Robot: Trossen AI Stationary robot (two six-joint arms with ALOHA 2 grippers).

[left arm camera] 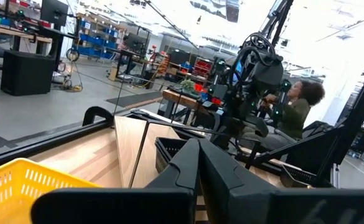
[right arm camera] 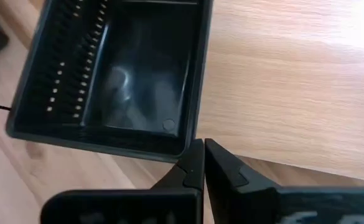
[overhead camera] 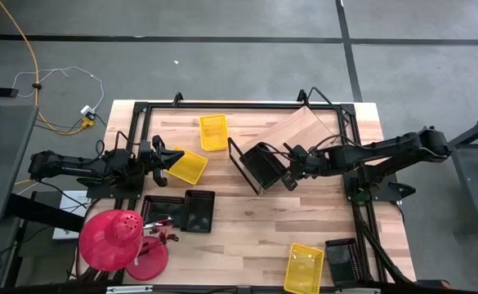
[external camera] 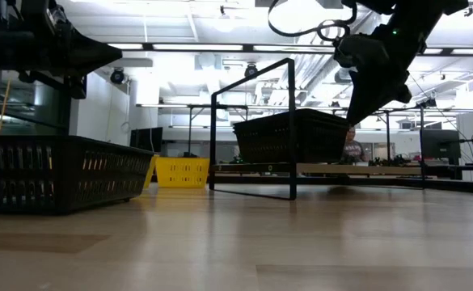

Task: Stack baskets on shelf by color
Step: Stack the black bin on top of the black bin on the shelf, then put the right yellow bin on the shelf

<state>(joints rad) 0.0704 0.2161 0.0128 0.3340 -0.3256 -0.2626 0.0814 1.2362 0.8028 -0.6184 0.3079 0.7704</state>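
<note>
A black basket [overhead camera: 263,166] [external camera: 293,136] [right arm camera: 126,74] sits on the lower end of the slanted wooden shelf [overhead camera: 304,129] [external camera: 382,170]. My right gripper [overhead camera: 290,176] [external camera: 364,95] [right arm camera: 203,163] is shut, with its tips at that basket's rim near a corner. My left gripper [overhead camera: 170,160] [left arm camera: 199,163] is shut and raised beside a yellow basket [overhead camera: 189,167] [left arm camera: 20,182] that lies on the table. A second yellow basket [overhead camera: 213,131] lies near the far edge. My right gripper has its shut fingertips [right arm camera: 196,152] right at the black basket's rim corner [right arm camera: 189,140], coming slanting from the table's right and above. I cannot tell whether they touch the rim. The basket rests on the shelf board, open side up.
Two black baskets [overhead camera: 199,211] [overhead camera: 163,211] lie side by side left of the table's middle; one of them [external camera: 58,174] fills the low view's left. A yellow basket [overhead camera: 306,268] and a black one [overhead camera: 341,261] lie at the near right. A red dome [overhead camera: 110,238] stands near left. A person [left arm camera: 297,106] sits beyond the table.
</note>
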